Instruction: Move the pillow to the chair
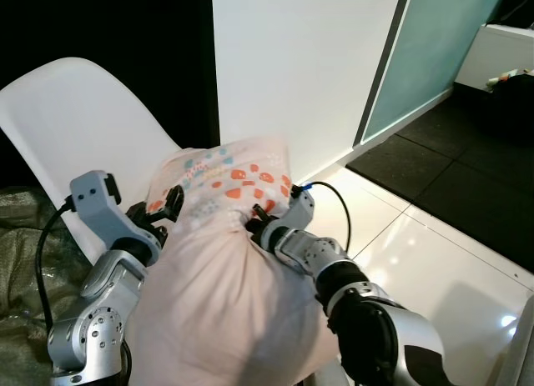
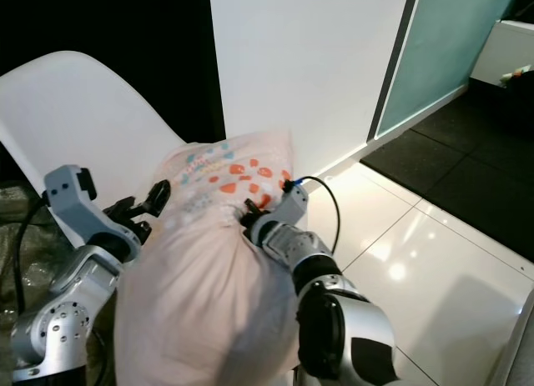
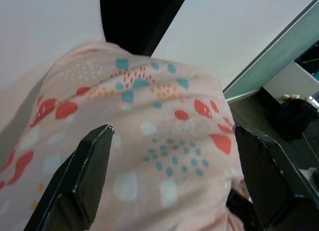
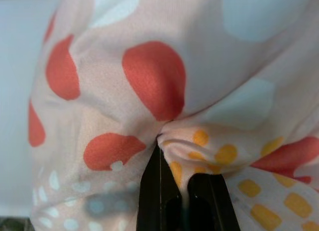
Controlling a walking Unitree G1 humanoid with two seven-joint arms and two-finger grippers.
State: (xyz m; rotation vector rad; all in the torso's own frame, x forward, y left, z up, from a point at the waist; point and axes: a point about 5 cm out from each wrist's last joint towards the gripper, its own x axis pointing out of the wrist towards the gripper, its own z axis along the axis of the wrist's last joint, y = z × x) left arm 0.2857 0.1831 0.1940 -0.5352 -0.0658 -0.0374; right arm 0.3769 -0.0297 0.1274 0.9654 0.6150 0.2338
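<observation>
We're holding the pillow (image 1: 225,261) up with our right claw right now, and it's hanging in front of the white chair (image 1: 75,123), with its top end leaning toward the chair's seat and backrest. It's a pale pink pillow with red-orange blobs, teal dots and little white patches near the top.

Our right claw (image 1: 260,214) is pinching into the cloth on the pillow's right side. In the right wrist view the two black fingers (image 4: 159,196) are sitting nearly together with a fold of the printed fabric bunched up between them, so that one is gripping the pillow for sure.

Our left claw (image 1: 164,204) is sitting against the pillow's left side, up near the patterned end. In the left wrist view its fingers (image 3: 87,171) are spread wide, one on either side, with the pillow bulging between them. They're open and not holding it.

Behind the chair there's a white wall panel (image 1: 300,61), and next to that a teal glass door (image 1: 434,44). The floor (image 1: 434,244) on our right is glossy white tile, then a dark mat (image 1: 450,161) further back. There's some olive-green cloth (image 1: 21,253) bunched up on our left, beside the chair.
</observation>
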